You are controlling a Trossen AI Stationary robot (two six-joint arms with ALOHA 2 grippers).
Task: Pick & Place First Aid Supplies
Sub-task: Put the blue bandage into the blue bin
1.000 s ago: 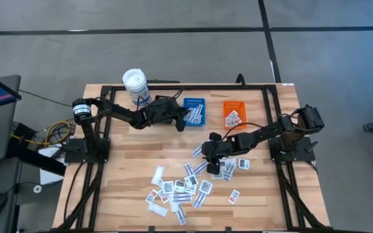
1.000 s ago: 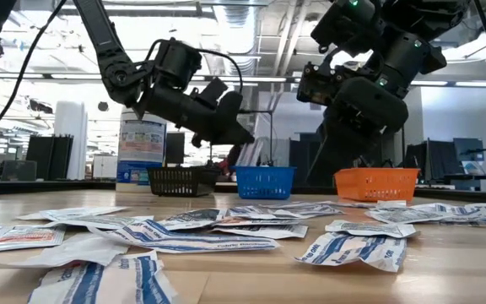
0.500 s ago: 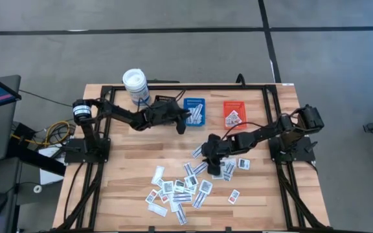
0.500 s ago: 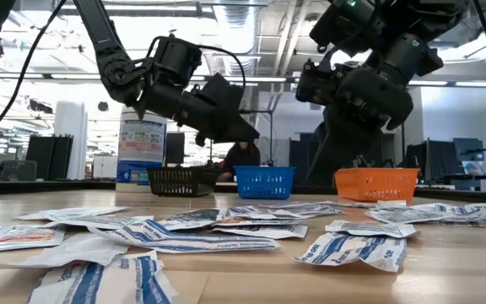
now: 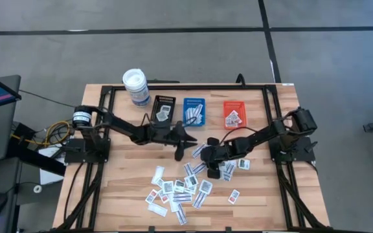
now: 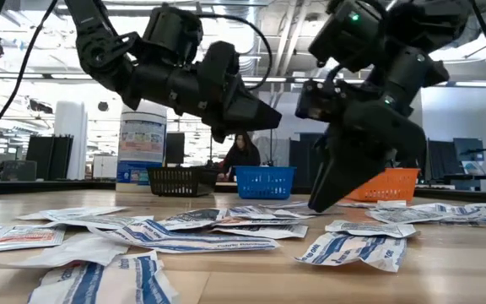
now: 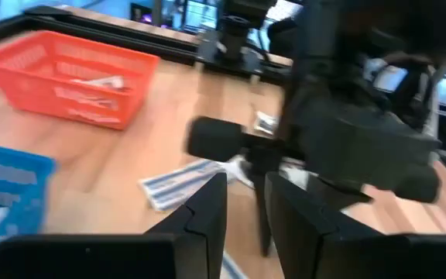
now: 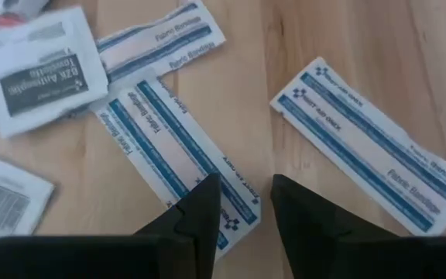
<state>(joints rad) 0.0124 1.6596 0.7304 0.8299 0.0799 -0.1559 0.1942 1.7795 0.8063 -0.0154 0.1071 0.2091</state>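
The first aid supplies (image 5: 185,184) are small flat white packets strewn over the middle and near part of the wooden table. My right gripper (image 5: 203,155) slants down, open, low over the heap's far edge. In its wrist view the fingers (image 8: 201,208) stand over one end of a blue-striped packet (image 8: 178,159) lying flat on the wood; a second striped packet (image 8: 370,159) lies beside it. My left gripper (image 5: 184,141) hovers nearly level above the table, open and holding nothing, pointing at the right gripper (image 7: 339,132). I cannot tell whether the right fingertips (image 6: 323,201) touch the table.
Along the far side stand a black tray (image 5: 164,107), a blue tray (image 5: 194,110) and an orange tray (image 5: 234,113), each holding some packets. A white canister (image 5: 135,87) stands at the far left. The two grippers are close together at mid-table.
My left gripper has swung away from the blue tray toward the table's near edge and the right gripper, turning as it went. My right gripper has sunk toward the packets at the heap's far edge.
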